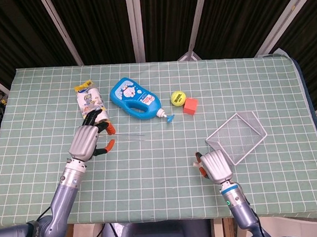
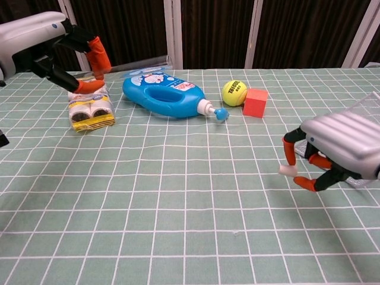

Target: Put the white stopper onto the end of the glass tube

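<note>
Chest view: the white stopper [image 2: 288, 170] is seen pinched at the orange fingertips [image 2: 289, 155] of the right hand [image 2: 335, 151], lifted clear of the green checked worktop [image 2: 178, 196]; the stopper is well apart from the blue bottle [image 2: 163, 93], towards the camera and to its right. The glass tube [image 2: 139, 61] is gripped by the left hand [image 2: 56, 50], whose fingers are closed around one end, and it is held roughly level above the worktop, its free end reaching out in front of the blue bottle. In the head view the tube [image 1: 128, 135] is only faintly visible as a thin line just in front of the bottle [image 1: 133, 98], extending from the left hand [image 1: 88, 141] towards the bottle's nozzle side. A packet of small rolls [image 2: 89, 107] lies just left of the bottle, below the left hand. A yellow tennis ball [image 2: 234, 92] and a red cube [image 2: 255, 103] lie touching each other, just right of the bottle's nozzle. A wire basket [image 1: 237, 136] rests far to the right of the bottle, with the right hand [image 1: 214, 167] just in front of its near corner.
</note>
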